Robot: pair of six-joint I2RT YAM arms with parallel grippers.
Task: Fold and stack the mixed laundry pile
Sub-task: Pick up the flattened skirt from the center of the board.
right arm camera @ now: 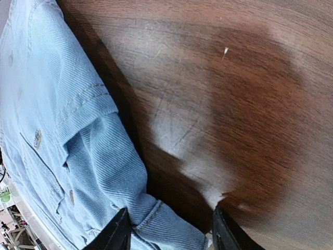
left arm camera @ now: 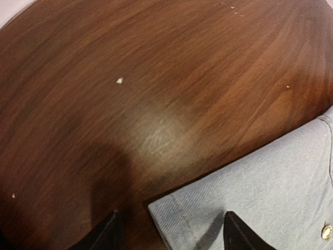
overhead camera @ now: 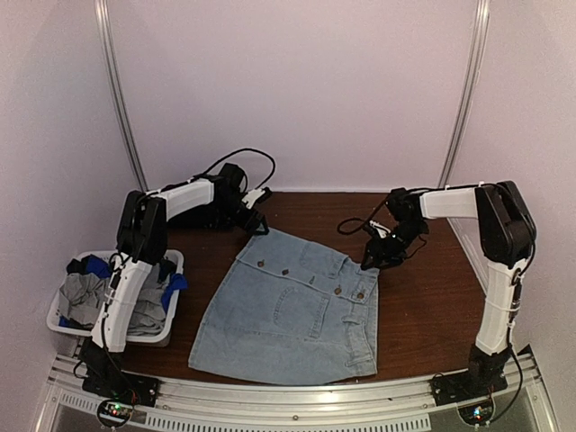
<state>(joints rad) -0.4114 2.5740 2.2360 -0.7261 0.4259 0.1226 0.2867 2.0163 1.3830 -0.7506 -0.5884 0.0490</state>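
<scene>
This is a robot test booth in a lab, not a home. Plain pale walls (overhead camera: pixel 288 90) close in a brown wooden table (overhead camera: pixel 432 297) on three sides, with metal poles (overhead camera: pixel 121 99) rising at 10 and 2 o'clock. Two robot arms, left (overhead camera: pixel 126 288) and right (overhead camera: pixel 499 270), are bolted to a metal rail (overhead camera: pixel 297 396) at 6 o'clock. Black cables (overhead camera: pixel 247 151) loop loosely near 11 o'clock. A white basket (overhead camera: pixel 63 328) of clothes (overhead camera: pixel 85 292) sits at 9 o'clock.

High rear camera overlooks table (overhead camera: pixel 432 297); close wrist cameras share its denim (overhead camera: pixel 292 310).
</scene>
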